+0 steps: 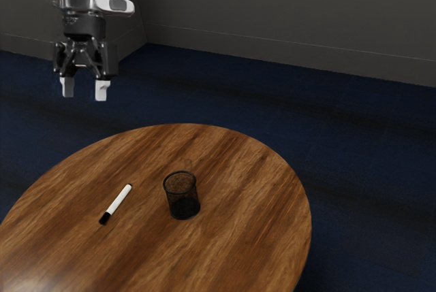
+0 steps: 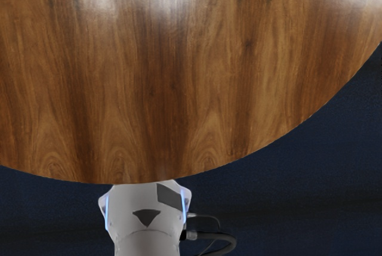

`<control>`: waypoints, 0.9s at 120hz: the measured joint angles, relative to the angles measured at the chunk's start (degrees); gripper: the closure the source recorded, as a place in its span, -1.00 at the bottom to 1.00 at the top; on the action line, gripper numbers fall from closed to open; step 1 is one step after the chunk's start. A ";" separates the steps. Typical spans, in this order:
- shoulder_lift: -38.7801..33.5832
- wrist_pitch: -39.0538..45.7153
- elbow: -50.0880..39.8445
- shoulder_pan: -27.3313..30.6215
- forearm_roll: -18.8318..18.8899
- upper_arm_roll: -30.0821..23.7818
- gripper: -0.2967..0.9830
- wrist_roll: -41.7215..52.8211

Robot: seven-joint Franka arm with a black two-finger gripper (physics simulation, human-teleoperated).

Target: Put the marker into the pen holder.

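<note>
While the marker [image 1: 117, 201] lies flat near the upright pen holder [image 1: 182, 197], your gripper [image 1: 84, 89] hangs high, spread wide & empty, prob. for clearance b4 the pick.

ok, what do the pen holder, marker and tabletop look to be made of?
Pen holder: black wire mesh with a solid rim, likely painted metal; you can see the wood through its side.
Marker: probably plastic, smooth white barrel and black cap, no texture showing.
Tabletop: wood or wood-look laminate, brown streaked grain; pale glare suggests a varnished or satin finish.
</note>
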 joint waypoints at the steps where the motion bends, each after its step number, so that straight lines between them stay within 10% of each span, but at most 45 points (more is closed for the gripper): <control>1: 0.11 1.08 -0.18 0.01 0.03 -0.02 -0.54 0.01; 14: -0.09 12.33 -4.57 0.12 0.80 0.18 -0.54 0.04; 47: -9.23 44.40 -49.35 13.20 3.20 1.87 -0.54 0.05; 108: 3.38 90.38 -59.72 13.38 3.71 4.03 -0.32 8.27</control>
